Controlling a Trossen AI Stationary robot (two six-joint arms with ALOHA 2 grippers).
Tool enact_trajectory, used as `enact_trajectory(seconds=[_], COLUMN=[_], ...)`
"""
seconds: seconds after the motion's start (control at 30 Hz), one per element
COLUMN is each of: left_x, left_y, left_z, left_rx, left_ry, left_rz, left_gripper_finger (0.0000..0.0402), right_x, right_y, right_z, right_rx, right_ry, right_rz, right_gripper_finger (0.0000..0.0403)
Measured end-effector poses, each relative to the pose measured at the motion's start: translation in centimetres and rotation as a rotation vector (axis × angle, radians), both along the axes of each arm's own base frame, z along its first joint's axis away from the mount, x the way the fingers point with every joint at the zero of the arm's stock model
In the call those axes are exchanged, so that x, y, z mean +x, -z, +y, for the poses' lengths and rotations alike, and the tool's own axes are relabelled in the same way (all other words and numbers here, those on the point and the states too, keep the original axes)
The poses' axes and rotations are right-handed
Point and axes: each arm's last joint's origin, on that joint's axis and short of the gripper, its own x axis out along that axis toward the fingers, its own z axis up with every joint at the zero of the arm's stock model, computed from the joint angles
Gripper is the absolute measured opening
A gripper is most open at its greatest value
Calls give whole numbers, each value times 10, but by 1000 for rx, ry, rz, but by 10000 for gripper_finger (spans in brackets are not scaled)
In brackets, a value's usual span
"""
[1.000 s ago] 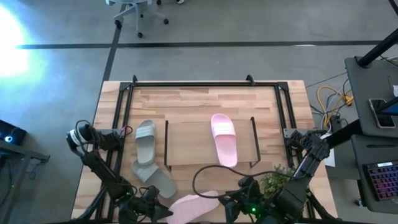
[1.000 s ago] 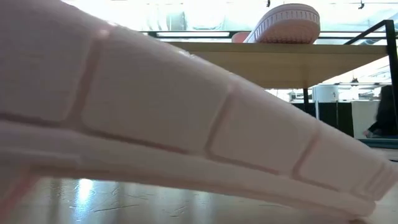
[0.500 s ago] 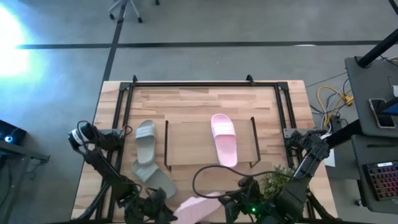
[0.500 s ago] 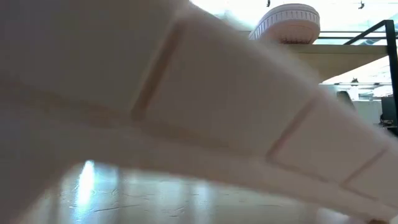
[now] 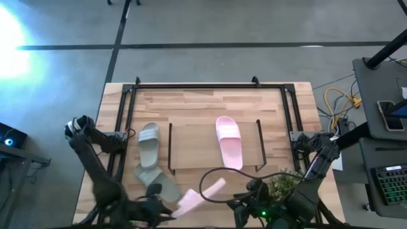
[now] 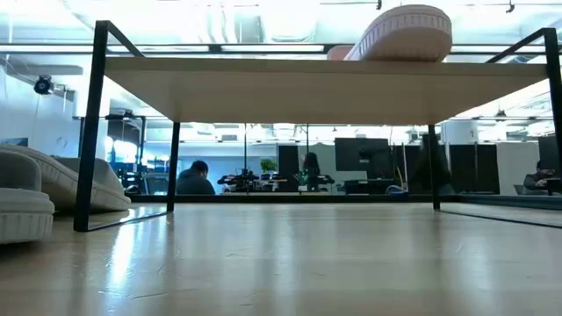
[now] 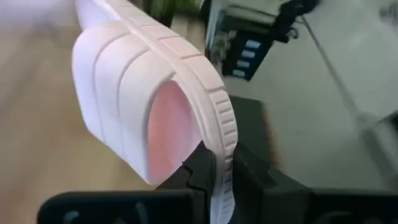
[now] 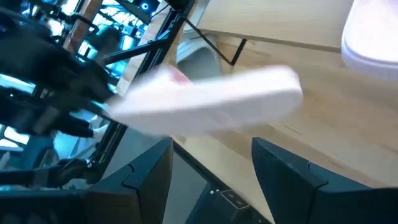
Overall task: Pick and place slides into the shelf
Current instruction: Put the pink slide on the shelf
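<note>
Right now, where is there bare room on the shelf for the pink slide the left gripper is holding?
The shelf top is bare on its left half, between its left end frame and the pink slide lying right of middle. Under the plank, the low view also shows open floor. Left of the shelf is crowded: two grey-green slides lie there. The left gripper holds the second pink slide by its edge.

Left arm bent along the table's left edge, elbow high beside the left edge, forearm running down to the near-left corner, left gripper (image 5: 164, 207) at the near edge with fingers (image 7: 198, 175) pinched on the rim of a pink slide (image 7: 149, 99), lifted off the table. Right arm folded at the table's right edge, reaching down toward the near-right corner, right gripper (image 8: 211, 163) high above the near edge with fingers (image 8: 283, 177) half open, nothing between them.
</note>
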Motion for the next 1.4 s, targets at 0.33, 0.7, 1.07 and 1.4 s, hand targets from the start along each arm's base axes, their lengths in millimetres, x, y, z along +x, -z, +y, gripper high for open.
enact_trajectory(seconds=[0.33, 0.7, 1.07, 1.4], left_x=[-31, -34, -29, -30], left_y=[-75, -47, -42, -41], left_z=[18, 32, 34, 32], left_rx=[571, 1124, 1506, 1515], left_ry=[406, 384, 193, 187], left_rz=[-54, 146, 82, 72], left_gripper_finger=[12, 16, 18, 19], right_x=[-16, -24, -25, -13], right_y=[-12, -20, -30, -47], right_z=[-7, -11, -19, -31], right_rx=[3, 112, 207, 209], right_ry=[-27, -23, 215, 201], right_rz=[37, 64, -161, -239], right_gripper_finger=[209, 210, 210, 210])
